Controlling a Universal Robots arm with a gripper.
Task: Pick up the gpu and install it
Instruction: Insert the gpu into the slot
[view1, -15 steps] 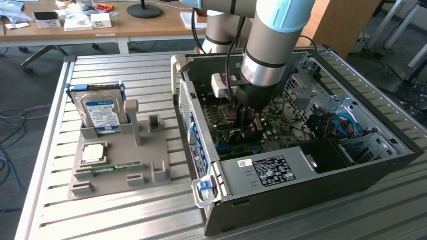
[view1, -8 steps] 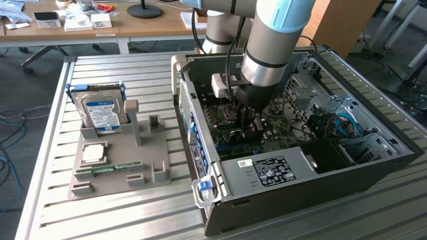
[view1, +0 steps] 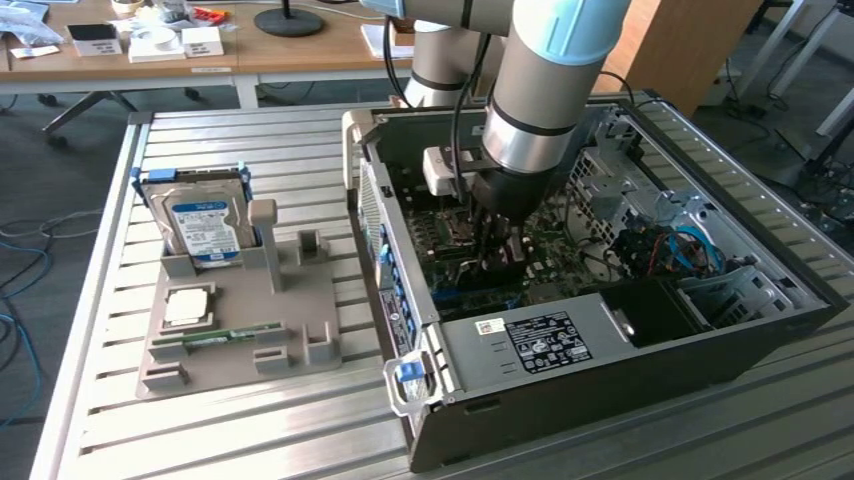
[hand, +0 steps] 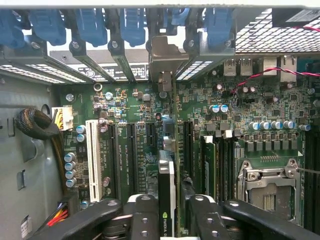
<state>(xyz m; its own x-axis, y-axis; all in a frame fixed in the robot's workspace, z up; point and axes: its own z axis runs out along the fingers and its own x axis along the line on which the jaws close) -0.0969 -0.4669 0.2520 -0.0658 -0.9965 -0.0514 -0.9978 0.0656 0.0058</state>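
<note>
The gpu (hand: 167, 185) stands on edge on the motherboard (hand: 135, 105) inside the open PC case (view1: 747, 330). In the wrist view I see it edge-on, with a black strip along its edge. Its silver end bracket (hand: 162, 57) sits in the row of rear slots under the blue clips. My gripper (hand: 170, 212) straddles the card's near end. In the exterior view the gripper (view1: 497, 250) reaches straight down into the case over the motherboard, and the arm hides the card.
On the slatted table, a grey holder (view1: 240, 300) carries a hard drive (view1: 200, 215), a CPU (view1: 184, 305) and a RAM stick (view1: 220, 338); its tall posts (view1: 264, 240) stand bare. The power supply (view1: 534, 345) and case walls hem in the gripper. A CPU socket (hand: 267, 187) lies beside the card.
</note>
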